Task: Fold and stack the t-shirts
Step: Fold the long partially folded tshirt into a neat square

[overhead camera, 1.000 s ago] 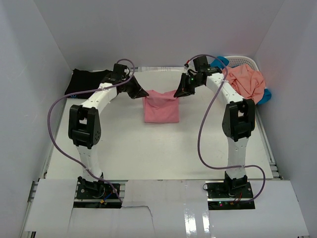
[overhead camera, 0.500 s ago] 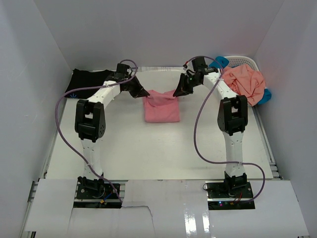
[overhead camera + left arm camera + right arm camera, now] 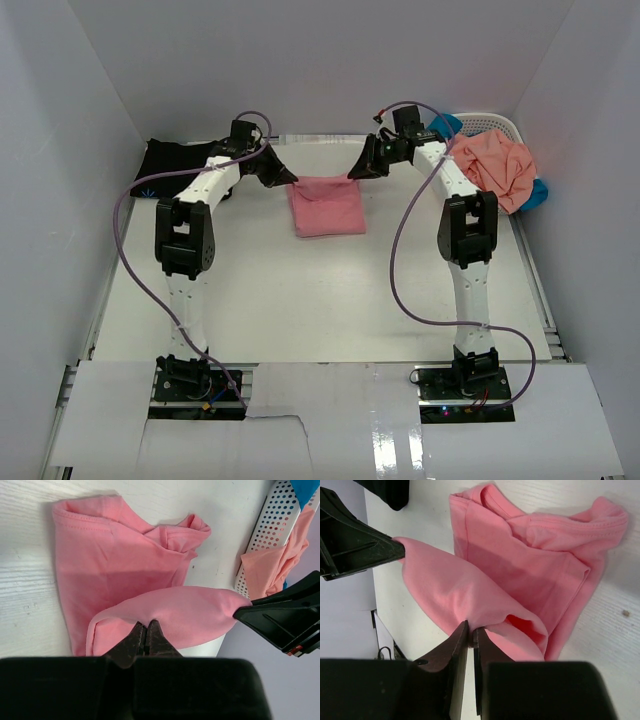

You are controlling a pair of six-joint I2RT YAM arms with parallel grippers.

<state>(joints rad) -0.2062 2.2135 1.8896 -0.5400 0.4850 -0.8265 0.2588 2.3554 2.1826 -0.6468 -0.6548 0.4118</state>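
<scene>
The rose-pink t-shirt [image 3: 326,207] lies part-folded at the far middle of the table. My left gripper [image 3: 291,181] is shut on its far left corner and my right gripper [image 3: 356,174] is shut on its far right corner, holding that edge raised and stretched between them. In the left wrist view the pinched pink cloth [image 3: 170,610] arches above the flat part. In the right wrist view the pink cloth [image 3: 470,590] bulges from my fingers. The black t-shirt [image 3: 170,166] lies folded at the far left. The salmon-orange t-shirt [image 3: 495,165] hangs over the basket, with a bright blue one [image 3: 538,193] beneath it.
The white lattice basket [image 3: 505,125] stands at the far right corner against the wall. White walls close in the left, back and right sides. Purple cables loop from both arms over the table.
Both grippers have moved away from me with the pink shirt's edge, carrying it toward the back wall. The shirt has shifted slightly farther back and lies flatter.
</scene>
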